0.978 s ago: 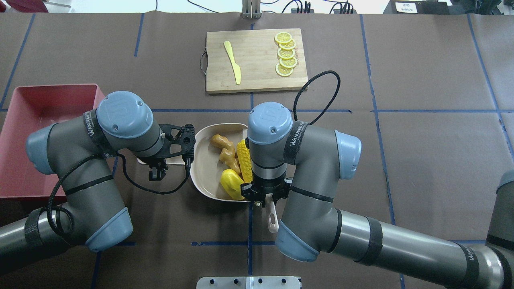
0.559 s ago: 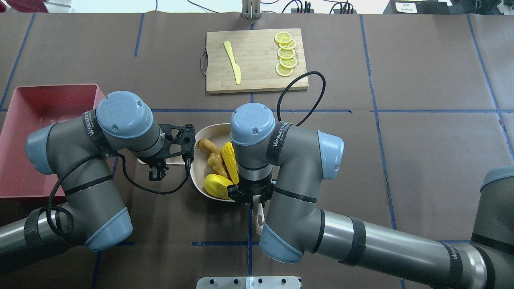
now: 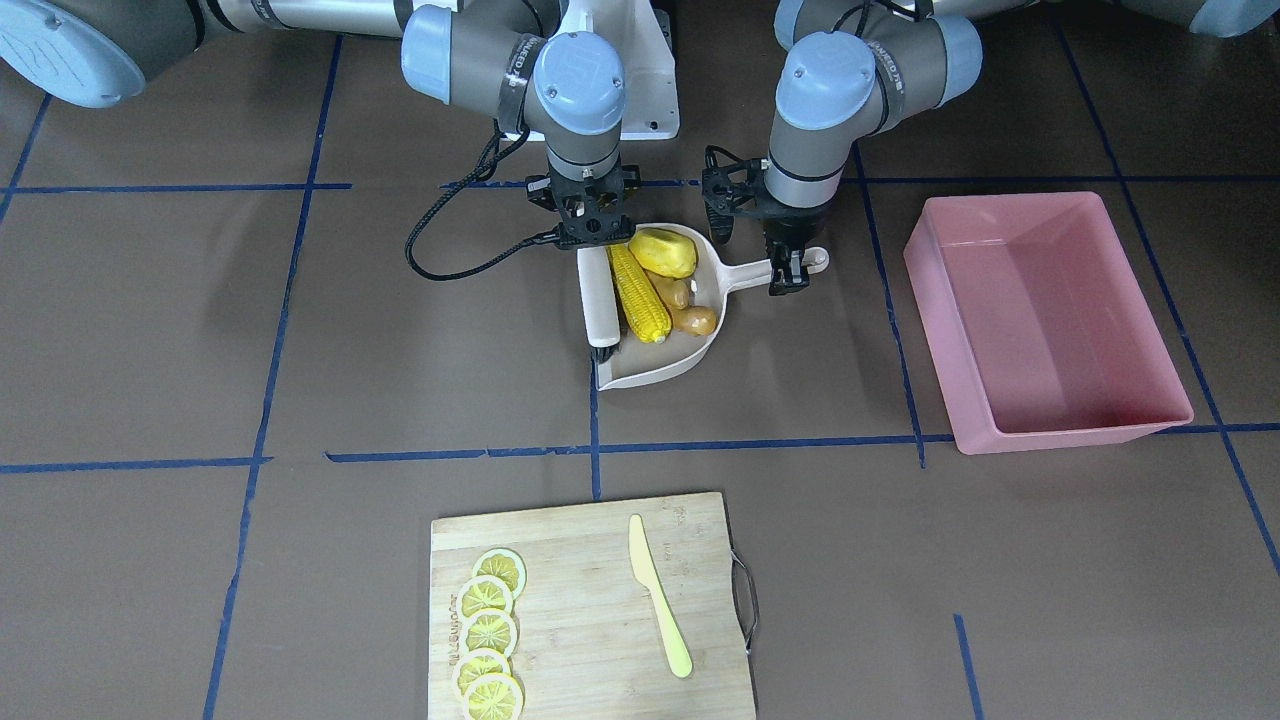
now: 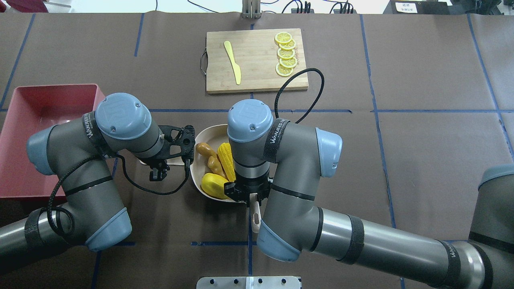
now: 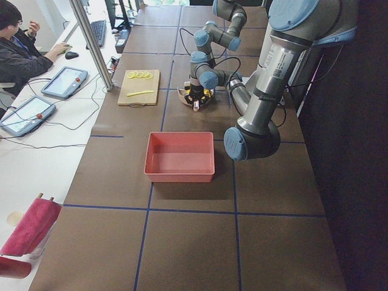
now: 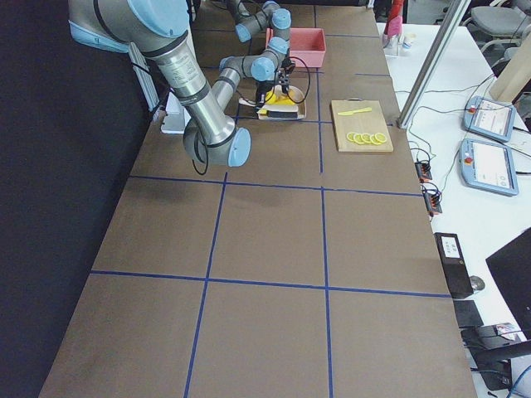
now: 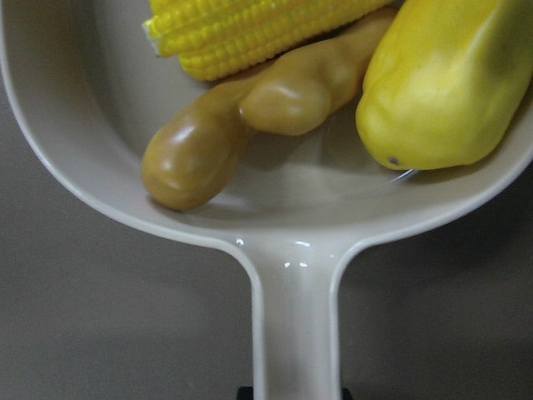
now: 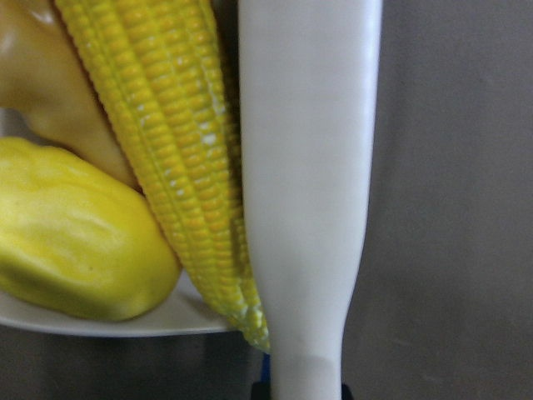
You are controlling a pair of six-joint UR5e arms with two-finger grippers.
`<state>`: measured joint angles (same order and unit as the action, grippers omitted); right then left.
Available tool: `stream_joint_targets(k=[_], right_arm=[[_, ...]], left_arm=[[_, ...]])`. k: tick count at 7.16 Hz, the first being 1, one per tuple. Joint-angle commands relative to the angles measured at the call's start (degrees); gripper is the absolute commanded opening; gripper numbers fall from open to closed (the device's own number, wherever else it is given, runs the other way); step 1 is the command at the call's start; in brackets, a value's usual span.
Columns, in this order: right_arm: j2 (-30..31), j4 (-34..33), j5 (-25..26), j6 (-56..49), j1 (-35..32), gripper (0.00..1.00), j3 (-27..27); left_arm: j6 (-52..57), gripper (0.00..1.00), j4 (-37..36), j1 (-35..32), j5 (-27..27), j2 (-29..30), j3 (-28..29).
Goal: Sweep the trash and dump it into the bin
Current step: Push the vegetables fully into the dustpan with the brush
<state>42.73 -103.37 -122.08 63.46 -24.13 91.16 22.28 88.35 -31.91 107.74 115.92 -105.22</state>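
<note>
The trash lies in the beige dustpan [image 3: 650, 372]: a corn cob [image 3: 640, 292], a yellow potato-like piece [image 3: 662, 252] and a tan ginger root [image 3: 685, 305]. My left gripper [image 3: 788, 268] is shut on the dustpan's handle [image 7: 296, 317]. My right gripper [image 3: 590, 228] is shut on a white brush [image 8: 308, 167], which lies along the corn cob [image 8: 175, 150] at the pan's open edge. The pink bin [image 3: 1050, 320] stands empty on the table beyond my left arm, apart from the dustpan. In the overhead view my right wrist hides part of the pan.
A wooden cutting board [image 4: 257, 76] with lemon slices [image 4: 286, 54] and a pale yellow knife [image 4: 233, 62] lies at the far middle of the table. A black cable [image 4: 305, 88] loops from my right wrist. A person sits at a side desk [image 5: 24, 42].
My right arm has moved left with the brush, pushing the corn, ginger and potato piece further into the dustpan. My left arm and the dustpan have stayed put.
</note>
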Motion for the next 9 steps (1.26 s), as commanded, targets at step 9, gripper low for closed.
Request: stream_joint_targets(k=[9], right_arm=[[3.06, -0.43, -0.26, 0.00, -1.97, 0.00, 6.40]], left_arm=[[0.30, 0.02, 10.34, 0.01, 3.07, -2.44, 3.71]])
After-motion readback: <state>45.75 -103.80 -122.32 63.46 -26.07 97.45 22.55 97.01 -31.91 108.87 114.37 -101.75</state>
